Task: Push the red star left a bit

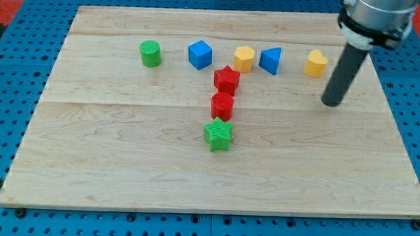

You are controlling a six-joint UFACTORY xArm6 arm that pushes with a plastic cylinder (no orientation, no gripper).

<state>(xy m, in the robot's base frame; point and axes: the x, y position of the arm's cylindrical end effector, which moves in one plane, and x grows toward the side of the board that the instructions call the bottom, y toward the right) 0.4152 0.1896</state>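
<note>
The red star [227, 79] lies near the middle of the wooden board [111, 149], just below a yellow block [243, 58] and directly above a red cylinder. My tip [331, 103] rests on the board far to the view's right of the red star, below a second yellow block [315, 63]. It touches no block.
A green cylinder [150, 53], a blue cube [199, 54] and a blue triangular block [270, 60] sit in the top row. A green star [218, 134] lies below the red cylinder. A blue pegboard surrounds the board.
</note>
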